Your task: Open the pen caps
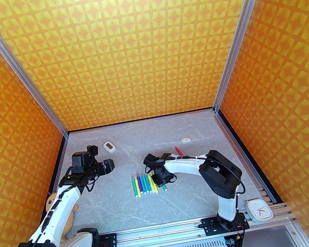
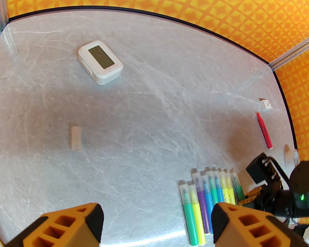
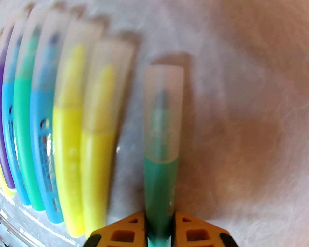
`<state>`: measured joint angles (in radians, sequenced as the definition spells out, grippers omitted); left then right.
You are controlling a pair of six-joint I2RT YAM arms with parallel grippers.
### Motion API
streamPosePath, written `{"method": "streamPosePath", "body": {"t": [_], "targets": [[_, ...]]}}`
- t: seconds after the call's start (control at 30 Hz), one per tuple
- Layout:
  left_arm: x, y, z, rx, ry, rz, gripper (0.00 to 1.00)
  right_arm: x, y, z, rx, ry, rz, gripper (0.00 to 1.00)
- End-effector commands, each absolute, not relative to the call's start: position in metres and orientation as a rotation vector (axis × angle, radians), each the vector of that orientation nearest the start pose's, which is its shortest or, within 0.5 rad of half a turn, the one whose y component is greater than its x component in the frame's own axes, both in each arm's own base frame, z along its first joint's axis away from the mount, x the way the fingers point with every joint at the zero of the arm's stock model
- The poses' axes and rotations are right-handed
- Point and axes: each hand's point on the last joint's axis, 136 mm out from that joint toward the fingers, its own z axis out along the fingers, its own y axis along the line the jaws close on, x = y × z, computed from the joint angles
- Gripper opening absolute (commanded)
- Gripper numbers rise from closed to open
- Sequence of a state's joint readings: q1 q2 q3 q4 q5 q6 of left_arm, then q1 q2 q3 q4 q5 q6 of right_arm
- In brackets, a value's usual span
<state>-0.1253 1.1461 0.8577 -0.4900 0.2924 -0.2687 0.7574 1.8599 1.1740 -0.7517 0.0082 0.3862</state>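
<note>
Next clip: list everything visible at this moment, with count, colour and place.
capped pens: nine; green, yellow, purple, blue, teal; side-by-side row mid-table
red pen: one, red, beyond the row's right end, tip bare
loose cap: one, whitish, lying alone left of the row
display unit: one, white, far left of table
small box: one, white, far side, past the red pen
clock: one, white, near right corner
tan rounded object: one, partly hidden under the left arm
table: one, grey marble
left claw: open, empty, above the table
right claw: shut on the teal-green pen at the row's right end
</note>
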Motion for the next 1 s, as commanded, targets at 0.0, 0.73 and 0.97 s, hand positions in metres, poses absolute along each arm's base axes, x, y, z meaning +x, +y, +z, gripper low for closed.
{"method": "streamPosePath", "body": {"t": [0.0,0.73,0.97], "targets": [[0.324,-0.103,0.172,0.006,2.362,-0.615,0.78,0.282,0.221,0.008,-0.523,2.905,0.006,0.13],[0.329,-0.198,0.181,0.114,2.242,-1.127,0.73,0.288,0.293,0.119,-0.776,2.508,0.707,0.08],[0.328,-0.211,0.185,0.142,2.215,-1.198,0.70,0.280,0.311,0.147,-0.833,2.400,0.876,0.08]]}}
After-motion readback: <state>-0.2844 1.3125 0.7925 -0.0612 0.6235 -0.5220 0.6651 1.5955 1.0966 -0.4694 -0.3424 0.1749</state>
